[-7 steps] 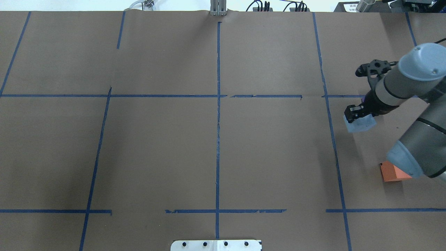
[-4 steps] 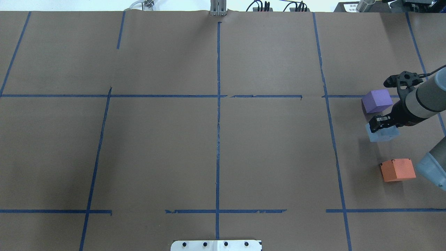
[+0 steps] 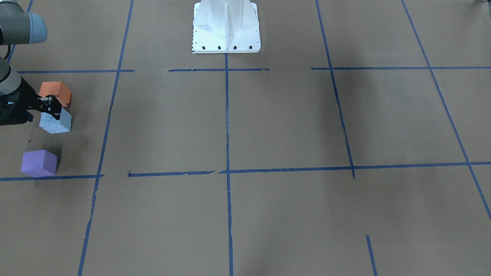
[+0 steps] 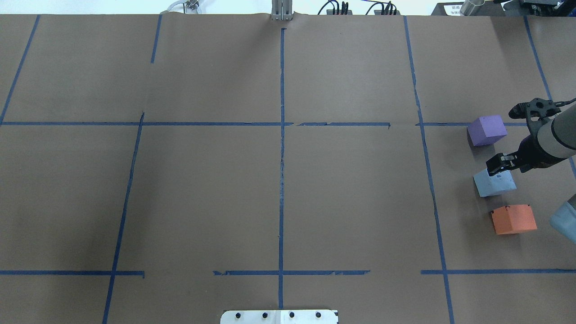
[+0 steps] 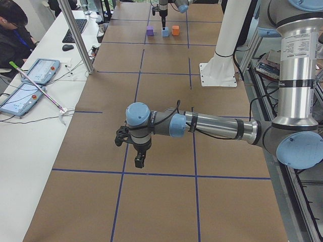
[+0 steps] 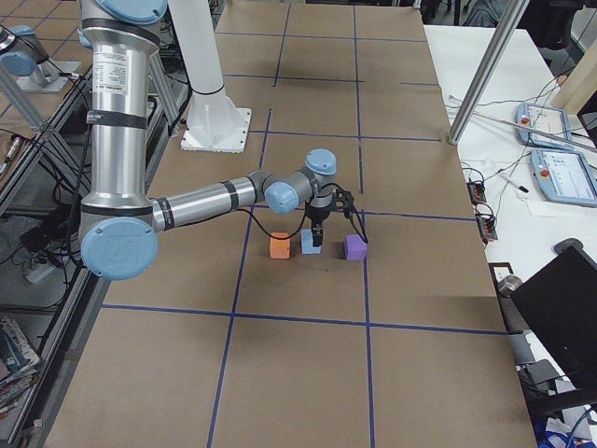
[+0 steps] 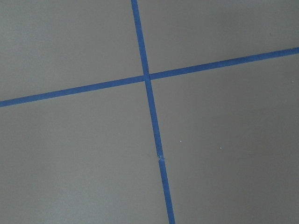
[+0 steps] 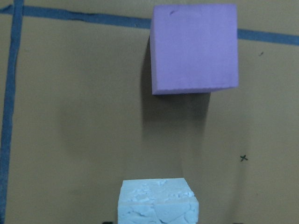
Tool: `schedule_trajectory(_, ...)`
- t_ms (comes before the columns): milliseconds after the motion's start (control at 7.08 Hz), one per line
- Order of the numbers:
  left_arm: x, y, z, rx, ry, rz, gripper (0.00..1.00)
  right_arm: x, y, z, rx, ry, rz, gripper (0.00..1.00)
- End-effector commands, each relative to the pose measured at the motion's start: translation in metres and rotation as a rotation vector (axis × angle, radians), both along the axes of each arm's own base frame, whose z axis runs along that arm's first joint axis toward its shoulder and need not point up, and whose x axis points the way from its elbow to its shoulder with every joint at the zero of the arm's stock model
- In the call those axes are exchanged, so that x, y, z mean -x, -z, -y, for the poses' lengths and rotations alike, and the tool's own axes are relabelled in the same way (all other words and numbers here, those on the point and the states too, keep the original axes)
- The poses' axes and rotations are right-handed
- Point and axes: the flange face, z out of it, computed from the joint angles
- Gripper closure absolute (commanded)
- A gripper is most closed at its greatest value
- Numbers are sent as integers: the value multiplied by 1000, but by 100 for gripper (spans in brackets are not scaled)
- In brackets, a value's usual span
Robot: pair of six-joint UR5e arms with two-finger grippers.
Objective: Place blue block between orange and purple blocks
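Note:
The light blue block [image 4: 494, 183] is in line between the purple block [image 4: 487, 130] and the orange block [image 4: 514, 219], in the table's right part. My right gripper [image 4: 499, 167] comes down from above and is opening at the blue block's top. The block is at about table height; I cannot tell if it touches the paper. In the right wrist view the blue block [image 8: 158, 203] is at the bottom, the purple block [image 8: 195, 47] beyond it. My left gripper [image 5: 139, 161] shows only in the exterior left view, pointing down; I cannot tell its state.
Brown paper with blue tape lines [image 4: 282, 135] covers the table. The white robot base [image 3: 226, 27] stands at the robot's edge. An operator [image 5: 12, 38] and tablets are at a side table. The left wrist view shows only a tape cross [image 7: 146, 77].
My right gripper carried the blue block rightward and toward the robot, from left of the purple block to between purple and orange, and lower. The purple and orange blocks came out from under the arm.

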Motion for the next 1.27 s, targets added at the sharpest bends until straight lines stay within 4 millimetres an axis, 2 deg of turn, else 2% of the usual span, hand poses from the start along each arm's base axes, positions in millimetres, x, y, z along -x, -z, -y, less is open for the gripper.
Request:
schedule_trajectory(0, 0, 0, 0, -6, -6, 2, 0, -70, 4, 22, -46, 4, 63, 0)
schedule_trajectory(141, 0, -1, 0, -5, -6, 2, 0, -121, -2, 31, -56, 20, 19, 0)
schedule_trajectory(283, 0, 0, 0, -2, -2, 2, 0, -172, -15, 31, -89, 95, -14, 0)
schedule_trajectory(424, 0, -7, -1, 13, -2, 6, 0, -223, -24, 29, -100, 132, -33, 0)
schedule_trajectory(565, 1, -27, -7, 52, -2, 7, 0, -258, -38, 17, -99, 146, -31, 0)
schedule_trajectory(707, 1, -31, -8, 69, 0, 5, 0, -262, -53, -1, -75, 152, 14, 0)
schedule_trajectory(848, 2, -37, -22, 91, 2, 13, 0, -261, -73, -24, -29, 141, 54, 0)
schedule_trajectory(989, 3, -40, -25, 95, 0, 16, 0, -261, -77, -29, -22, 138, 56, 0)
schedule_trajectory(1130, 3, -56, -40, 127, -4, 17, 0, -261, -78, -30, -20, 137, 56, 0)
